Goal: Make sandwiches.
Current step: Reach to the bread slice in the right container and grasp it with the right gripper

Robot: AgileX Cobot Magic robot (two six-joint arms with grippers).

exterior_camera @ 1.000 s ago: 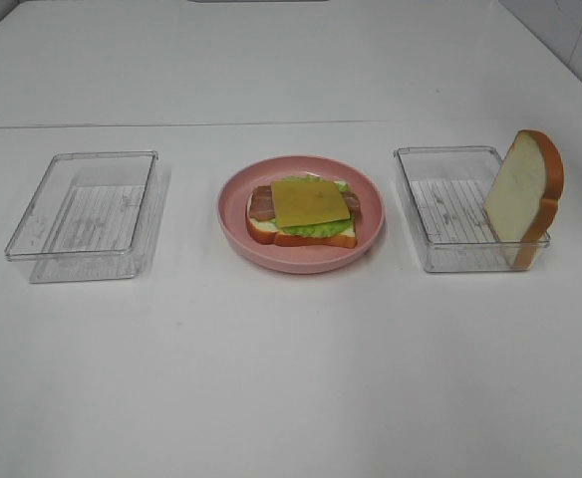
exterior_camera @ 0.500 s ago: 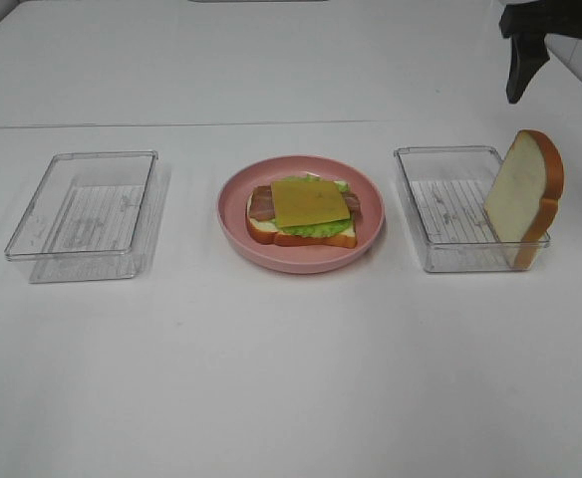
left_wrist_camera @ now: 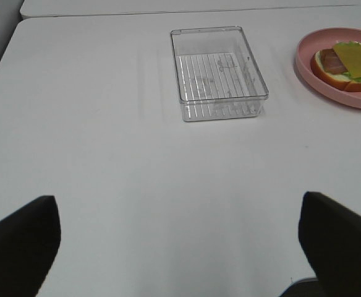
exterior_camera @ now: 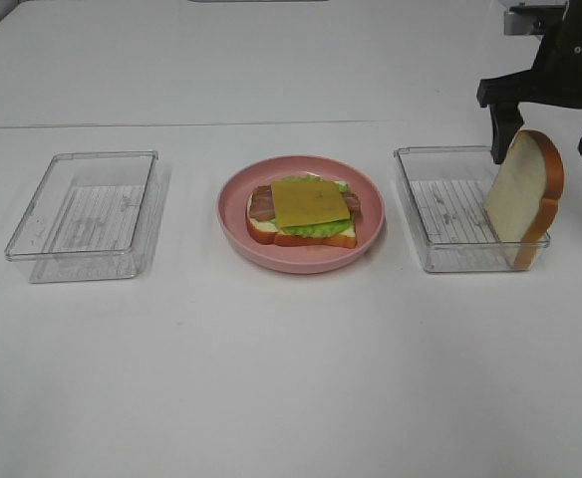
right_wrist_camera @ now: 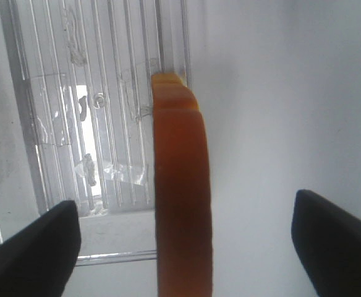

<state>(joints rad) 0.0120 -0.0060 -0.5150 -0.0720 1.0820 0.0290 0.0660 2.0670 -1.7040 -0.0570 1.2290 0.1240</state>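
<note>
Black right gripper [exterior_camera: 548, 141] has dropped in over your top slice [exterior_camera: 525, 196], jaws wide, straddling its crust, gripping nothing | slice leans in right tray [exterior_camera: 440, 204] | open stack [exterior_camera: 304, 212] waits on plate [exterior_camera: 233, 211] | left gripper [left_wrist_camera: 177, 247] parked, jaws spread, empty.

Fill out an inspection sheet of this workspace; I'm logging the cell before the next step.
Surface: white table, bare around the items.
Job's things: open stack of bread, green lettuce, brown bacon and yellow cheese on round pink plate; second white bread slice with orange-brown crust standing on edge in right clear plastic tray.
Clutter: left clear plastic tray, holding nothing.
Grippers: right gripper open, above standing slice; left gripper open, over bare table.
Cables: nothing seen.
Surroundings: nothing seen.
</note>
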